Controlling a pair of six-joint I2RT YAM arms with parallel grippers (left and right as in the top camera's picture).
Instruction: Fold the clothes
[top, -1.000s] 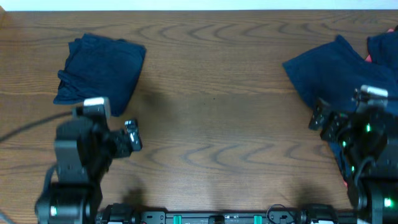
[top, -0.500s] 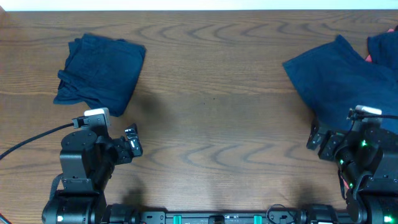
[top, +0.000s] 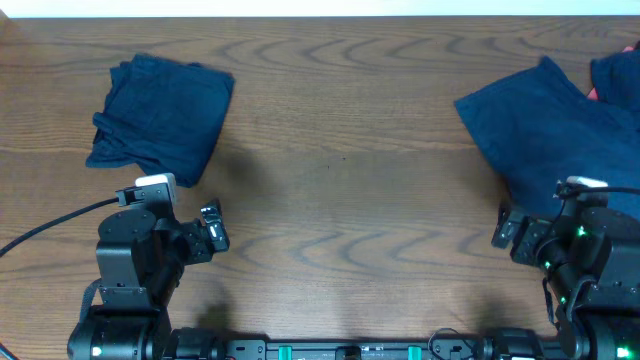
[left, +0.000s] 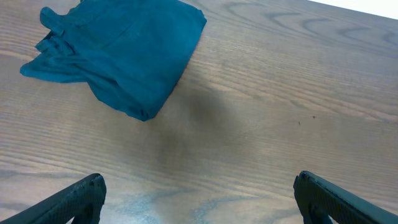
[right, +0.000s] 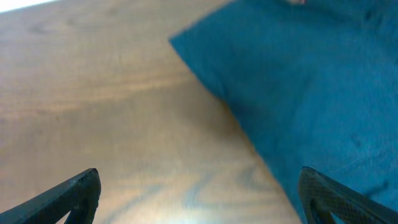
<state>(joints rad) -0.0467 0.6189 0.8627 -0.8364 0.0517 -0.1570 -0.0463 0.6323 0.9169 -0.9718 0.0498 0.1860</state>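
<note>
Both the left gripper (top: 213, 224) and the right gripper (top: 503, 228) are held near the front edge of the desk (top: 340, 200), jaws spread and empty. A folded garment (top: 160, 110) lies by the far left corner. The loose garment (top: 560, 125) at the right edge is best pinched at its free corner and spread flat first.

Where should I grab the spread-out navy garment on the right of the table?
Pinch the pointed corner of the spread-out garment that juts toward the middle, probably coming in low over the bare table on that side: the corner lies flat with wood around it.
</note>
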